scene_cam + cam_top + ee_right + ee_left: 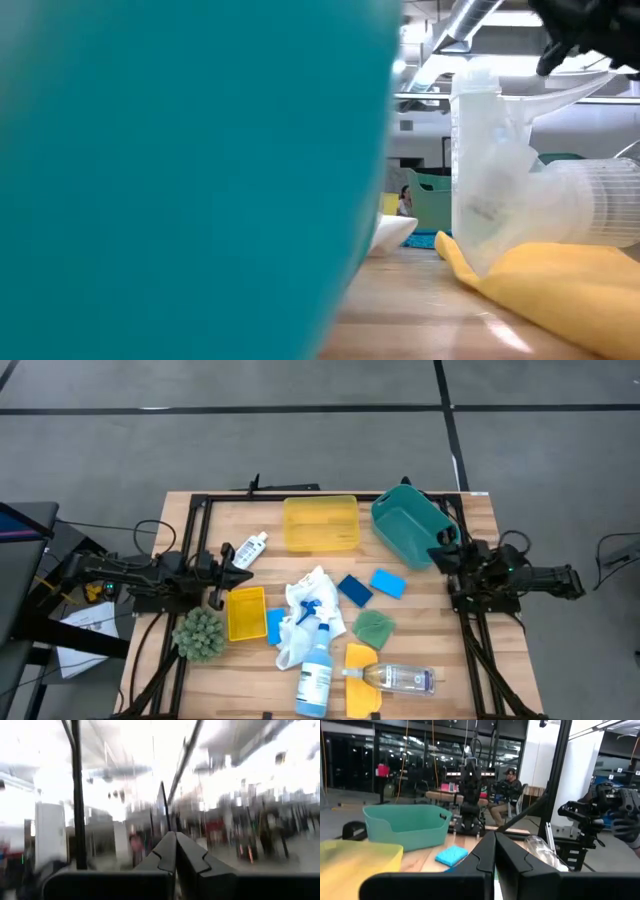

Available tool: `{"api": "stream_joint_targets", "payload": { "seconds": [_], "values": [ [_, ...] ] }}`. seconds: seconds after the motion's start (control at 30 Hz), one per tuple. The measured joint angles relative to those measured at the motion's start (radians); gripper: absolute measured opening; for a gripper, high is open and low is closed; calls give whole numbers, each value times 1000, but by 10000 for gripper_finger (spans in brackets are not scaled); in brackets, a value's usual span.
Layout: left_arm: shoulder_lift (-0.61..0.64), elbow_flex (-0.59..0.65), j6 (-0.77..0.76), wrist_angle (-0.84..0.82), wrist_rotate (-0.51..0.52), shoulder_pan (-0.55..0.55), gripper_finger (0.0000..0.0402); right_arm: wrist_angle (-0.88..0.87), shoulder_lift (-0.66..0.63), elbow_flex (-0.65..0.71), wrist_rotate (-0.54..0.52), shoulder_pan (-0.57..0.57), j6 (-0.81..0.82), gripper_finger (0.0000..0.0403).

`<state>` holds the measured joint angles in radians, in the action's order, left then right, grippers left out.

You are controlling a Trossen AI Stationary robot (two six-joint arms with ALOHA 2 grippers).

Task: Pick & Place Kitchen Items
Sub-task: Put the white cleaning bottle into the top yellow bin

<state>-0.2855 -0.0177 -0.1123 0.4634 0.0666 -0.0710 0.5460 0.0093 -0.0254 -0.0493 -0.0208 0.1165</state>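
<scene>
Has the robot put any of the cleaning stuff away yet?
Not really. The big yellow tray and teal bin look empty. Nothing is in hand: the left tool and right tool are both shut and empty at the table's sides. The spray bottle, blue sponges and white cloth are left.

the high view looks straight down on the whole wooden table [420, 660] from well above. the low view sits at table-top height, pressed close behind something teal, facing across the wood into the room. the left wrist view faces level across the table from its left side toward the teal bin [407, 825], which the high view shares. the right wrist view points out into the blurred room.
</scene>
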Motion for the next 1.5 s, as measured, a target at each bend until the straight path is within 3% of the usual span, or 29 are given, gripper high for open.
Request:
{"api": "stream_joint_targets", "payload": {
  "seconds": [0.2, 0.83, 1.3, 1.5],
  "values": [
    [0, 0, 2, 107, 0, 0, 3, 176, -4, -2, 0, 0, -1, 0],
    [0, 0, -26, 314, -21, -2, 10, 177, -4, -4, 23, 1, 69, 0],
    [0, 0, 73, 278, -19, -2, 128, -18, -1, -5, 23, 3, 200, 1],
    [0, 0, 113, 255, -14, -2, 167, -33, 20, -2, 12, 16, 164, 46]
  ]
}}
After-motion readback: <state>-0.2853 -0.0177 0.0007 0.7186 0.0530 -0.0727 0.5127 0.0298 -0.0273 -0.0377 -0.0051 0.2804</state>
